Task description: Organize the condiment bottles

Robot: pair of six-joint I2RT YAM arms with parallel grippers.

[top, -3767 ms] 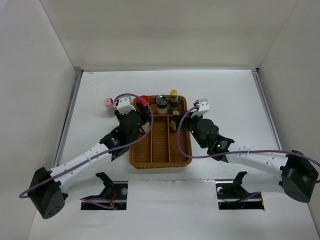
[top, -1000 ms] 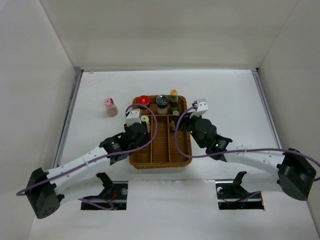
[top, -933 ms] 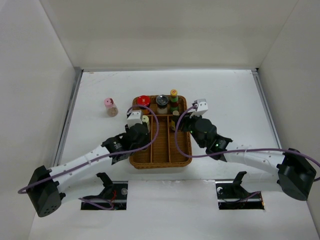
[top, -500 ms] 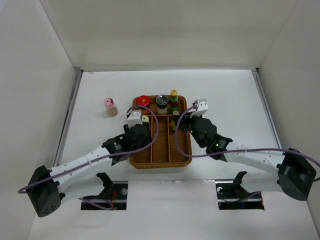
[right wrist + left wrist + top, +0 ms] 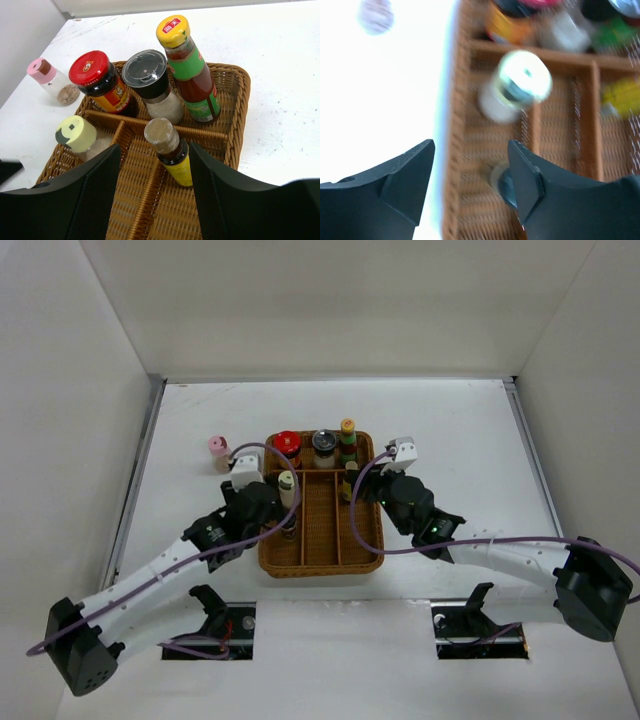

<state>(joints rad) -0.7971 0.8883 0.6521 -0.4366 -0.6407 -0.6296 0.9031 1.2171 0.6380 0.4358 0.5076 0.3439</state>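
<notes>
The pale-green-lidded jar stands behind a small dark-capped bottle in the left lane of the wicker tray. My left gripper hangs open just to the left of it, over the tray's left wall, holding nothing. A red-lidded jar, a dark-lidded jar and a tall yellow-capped bottle fill the back row. A small tan-capped bottle with a yellow label stands in the right lane between the tips of my open right gripper, with a gap on each side. The pink-lidded jar stands on the table left of the tray.
The tray's dividers make three long lanes in front of the back row. In the blurred left wrist view a small dark round thing shows partly behind my right finger. White walls enclose the table on three sides.
My left gripper has opened, let go of the pale-green-lidded jar in the left lane, and drawn back toward the near left. The right arm has not moved.
</notes>
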